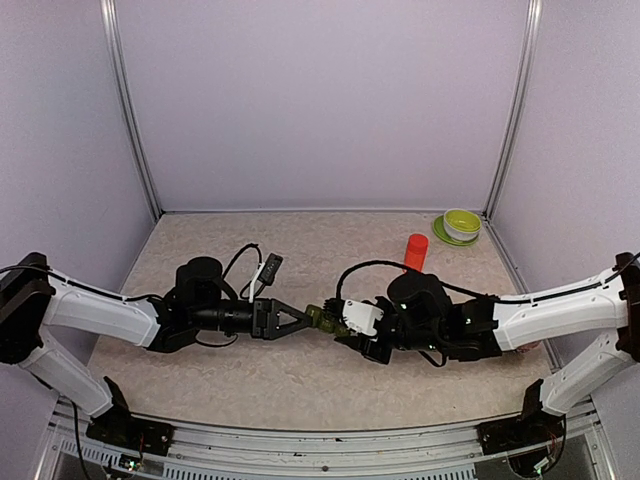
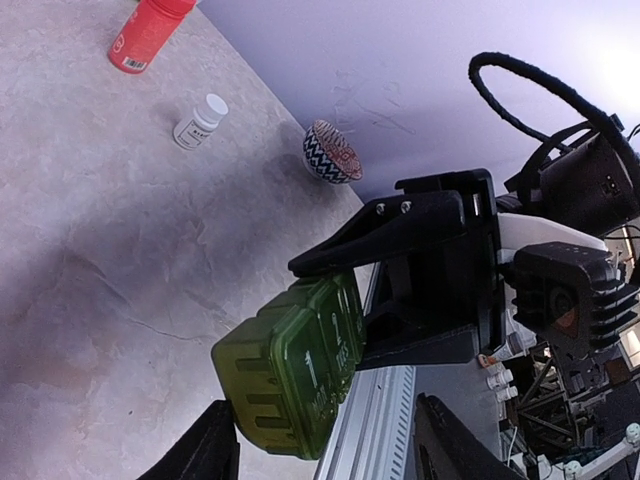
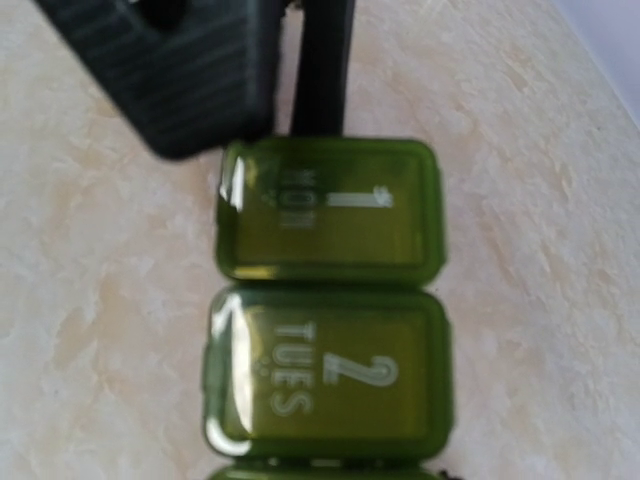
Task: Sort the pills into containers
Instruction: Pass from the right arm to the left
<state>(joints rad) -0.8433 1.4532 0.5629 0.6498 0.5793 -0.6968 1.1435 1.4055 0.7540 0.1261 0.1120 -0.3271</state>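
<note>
The containers [image 1: 324, 318], a strip of dark-green lidded boxes, are held in the air above the middle of the worktop [image 1: 250, 390], between the two tools. In the top view, the left tool [image 1: 302, 319] is at 9 o'clock of the strip and the right tool [image 1: 340, 321] at 3 o'clock.

The right tool is clamped on the strip. The left wrist view shows one of its black fingers [image 2: 400, 235] above the boxes and the other below, with the green end sticking out toward the camera.

The left tool is part open and grips nothing. Its fingers [image 2: 205, 450] stand on either side of the free end of the strip, one just beside the lower corner and the other well apart from it.

In the right wrist view, the lids read MON 1 and TUES 2, with MON at 12 o'clock. The dark left tool is just beyond MON, at 11 o'clock. Whether it touches the box cannot be told.

A red-orange bottle [image 1: 416, 252] stands at 1 o'clock of the strip, with stacked green bowls [image 1: 461, 225] farther out at 2 o'clock. The left wrist view also shows a small white bottle [image 2: 200, 120] with a white cap and a patterned bowl [image 2: 332, 152].
</note>
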